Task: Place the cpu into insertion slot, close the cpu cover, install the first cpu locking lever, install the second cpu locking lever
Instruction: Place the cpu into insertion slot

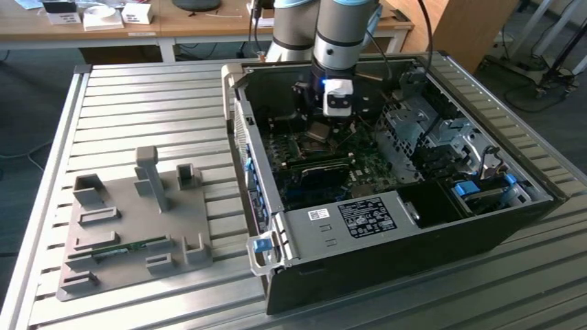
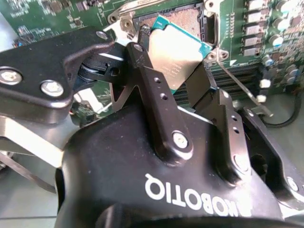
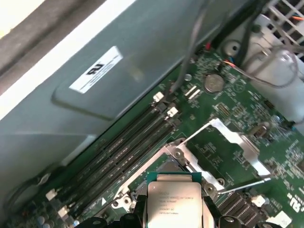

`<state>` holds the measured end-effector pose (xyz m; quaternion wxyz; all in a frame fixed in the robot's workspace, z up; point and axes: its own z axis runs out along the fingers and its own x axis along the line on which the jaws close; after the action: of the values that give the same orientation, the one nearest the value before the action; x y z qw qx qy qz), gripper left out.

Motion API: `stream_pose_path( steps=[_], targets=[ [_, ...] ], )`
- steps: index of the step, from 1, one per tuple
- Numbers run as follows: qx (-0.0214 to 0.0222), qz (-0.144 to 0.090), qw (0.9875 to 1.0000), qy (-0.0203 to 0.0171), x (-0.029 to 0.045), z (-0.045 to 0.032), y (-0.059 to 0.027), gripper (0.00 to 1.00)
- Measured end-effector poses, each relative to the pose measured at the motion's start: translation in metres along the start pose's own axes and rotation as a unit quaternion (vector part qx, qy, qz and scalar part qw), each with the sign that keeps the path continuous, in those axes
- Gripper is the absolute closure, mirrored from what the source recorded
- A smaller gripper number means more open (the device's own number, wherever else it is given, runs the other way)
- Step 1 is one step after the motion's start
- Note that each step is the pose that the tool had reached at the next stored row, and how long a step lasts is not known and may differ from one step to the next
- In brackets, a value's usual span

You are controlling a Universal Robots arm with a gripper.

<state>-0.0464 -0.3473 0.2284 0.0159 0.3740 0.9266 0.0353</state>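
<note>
Inside the open computer case (image 1: 385,227), my gripper (image 2: 173,66) is shut on the cpu (image 2: 178,50), a flat square chip with a silver top and green edge. One black finger (image 2: 152,90) presses on each side of it. The chip hangs tilted just above the insertion slot (image 2: 187,19), whose pin field lies uncovered. In the first wrist view the cpu (image 3: 175,202) sits between the gripper (image 3: 175,219) fingers, with the insertion slot (image 3: 164,166) just beyond it. The cpu cover (image 3: 237,142), a silver frame, stands swung open beside the slot. A thin locking lever (image 3: 242,185) sticks out free.
Long black memory slots (image 3: 118,152) run beside the socket, next to the grey case wall (image 3: 95,71). Drive cages and cables (image 1: 431,130) crowd the exterior view's right of the case. A grey fixture plate (image 1: 137,220) lies on the slatted table at the exterior view's left.
</note>
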Motion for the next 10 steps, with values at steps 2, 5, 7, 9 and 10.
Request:
stream_pose_path(
  steps=[2,5,7,9,10],
  targets=[
    [0.0001,0.018,0.9998,-0.0014,0.0000,0.0000,0.0000,0.46],
    [0.0001,0.044,0.9990,-0.0034,0.0000,0.0000,0.0000,0.46],
    [0.0002,0.062,0.9980,-0.0049,0.0000,0.0000,0.0000,0.46],
    [0.0003,0.080,0.9968,-0.0062,0.0000,0.0000,0.0000,0.46],
    [0.0003,0.089,0.9960,-0.0069,0.0000,0.0000,0.0000,0.46]
  ],
)
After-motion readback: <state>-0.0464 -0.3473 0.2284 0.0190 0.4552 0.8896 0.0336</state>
